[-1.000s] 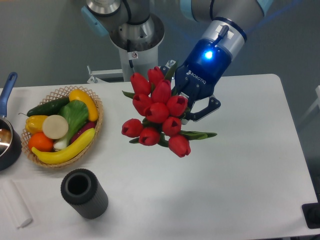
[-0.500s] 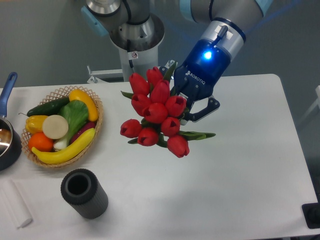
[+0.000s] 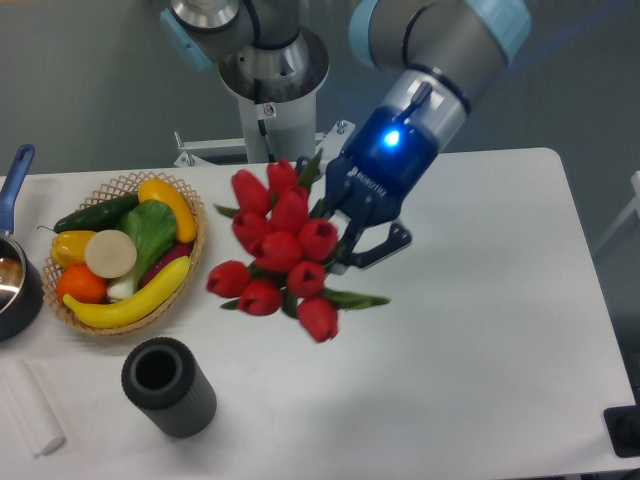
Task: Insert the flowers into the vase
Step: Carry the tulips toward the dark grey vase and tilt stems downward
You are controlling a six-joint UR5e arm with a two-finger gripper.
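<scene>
A bunch of red tulip flowers (image 3: pixel 275 248) with green leaves hangs in the air above the table, held at its stems by my gripper (image 3: pixel 345 240), which is shut on it. The blooms point left toward the camera and hide the stems and most of the fingers. The vase (image 3: pixel 168 386), a dark grey ribbed cylinder with a round open mouth, stands upright near the table's front left, below and left of the bunch and apart from it.
A wicker basket (image 3: pixel 196 232) of fruit and vegetables sits at the left, just beside the blooms. A dark pot (image 3: pixel 14 288) with a blue handle is at the far left edge. A white block (image 3: pixel 30 408) lies front left. The arm's base (image 3: pixel 270 70) stands behind.
My gripper has carried the flowers left and slightly down, closer to the basket and the vase. The vase has not moved.
</scene>
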